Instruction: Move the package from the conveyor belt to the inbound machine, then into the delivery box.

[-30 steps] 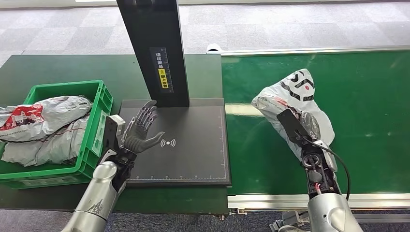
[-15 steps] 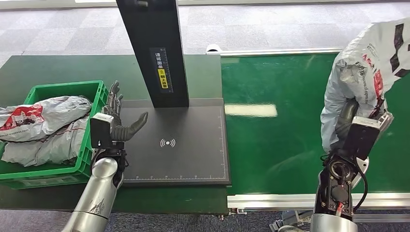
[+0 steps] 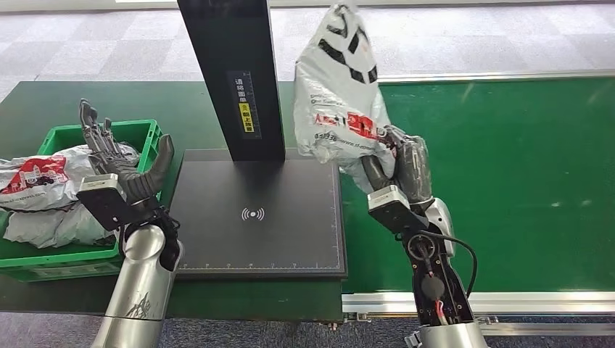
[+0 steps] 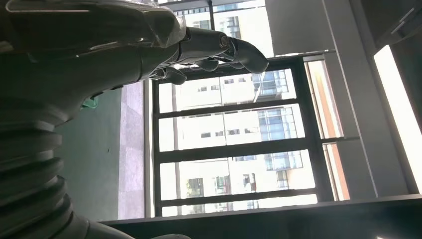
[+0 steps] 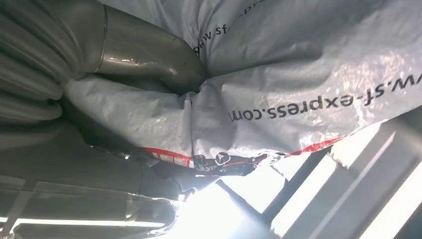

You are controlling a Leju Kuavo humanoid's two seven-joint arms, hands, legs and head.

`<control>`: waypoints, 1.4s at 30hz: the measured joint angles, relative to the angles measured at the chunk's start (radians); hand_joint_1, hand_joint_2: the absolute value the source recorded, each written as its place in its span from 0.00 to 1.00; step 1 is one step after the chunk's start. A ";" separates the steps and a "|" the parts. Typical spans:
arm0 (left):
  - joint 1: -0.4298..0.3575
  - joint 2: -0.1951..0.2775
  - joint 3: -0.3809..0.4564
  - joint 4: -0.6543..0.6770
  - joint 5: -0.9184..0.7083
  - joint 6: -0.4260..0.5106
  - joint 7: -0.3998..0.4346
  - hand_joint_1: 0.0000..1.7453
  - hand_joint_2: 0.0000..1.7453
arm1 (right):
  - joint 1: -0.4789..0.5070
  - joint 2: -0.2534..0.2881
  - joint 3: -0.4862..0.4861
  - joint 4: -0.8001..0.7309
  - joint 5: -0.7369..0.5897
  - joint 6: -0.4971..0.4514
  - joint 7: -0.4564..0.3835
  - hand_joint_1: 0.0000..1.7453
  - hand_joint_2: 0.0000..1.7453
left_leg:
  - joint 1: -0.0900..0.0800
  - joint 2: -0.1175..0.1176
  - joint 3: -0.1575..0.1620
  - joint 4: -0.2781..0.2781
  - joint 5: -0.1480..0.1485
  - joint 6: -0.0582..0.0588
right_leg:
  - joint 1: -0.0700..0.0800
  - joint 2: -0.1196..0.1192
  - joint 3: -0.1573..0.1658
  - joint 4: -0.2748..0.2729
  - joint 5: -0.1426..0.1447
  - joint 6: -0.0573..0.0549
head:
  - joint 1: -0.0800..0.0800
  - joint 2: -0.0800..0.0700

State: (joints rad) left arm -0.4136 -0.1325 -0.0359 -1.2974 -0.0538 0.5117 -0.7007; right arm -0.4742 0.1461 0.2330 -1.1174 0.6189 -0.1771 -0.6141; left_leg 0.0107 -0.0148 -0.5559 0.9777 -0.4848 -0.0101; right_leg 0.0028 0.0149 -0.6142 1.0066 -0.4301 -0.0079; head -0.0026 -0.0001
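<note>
1. The right hand was raised, gripping the crinkled grey plastic courier package above the flat black scanner platform's right edge.
2. The left hand stood upright beside the green plastic crate, fingers spread, empty.

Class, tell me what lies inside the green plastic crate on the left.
The green plastic crate holds crumpled grey plastic mailer bags, one with red print. The open left hand covers part; the crate's floor is hidden.
</note>
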 joint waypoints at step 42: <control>0.053 0.046 -0.093 -0.006 0.008 -0.040 0.000 0.00 1.00 | -0.195 0.028 0.499 0.598 0.015 0.248 0.129 0.00 1.00 | -0.001 0.002 0.002 0.000 0.000 0.000 | -0.001 0.001 0.001 0.000 0.000 0.000 | 0.000 0.000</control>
State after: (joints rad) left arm -0.3607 -0.0866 -0.1285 -1.3039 -0.0454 0.4716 -0.7012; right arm -0.6688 0.1744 0.7325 -0.5197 0.6339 0.0713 -0.4850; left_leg 0.0100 -0.0128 -0.5535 0.9779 -0.4850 -0.0099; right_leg 0.0023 0.0156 -0.6130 1.0063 -0.4298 -0.0077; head -0.0026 0.0000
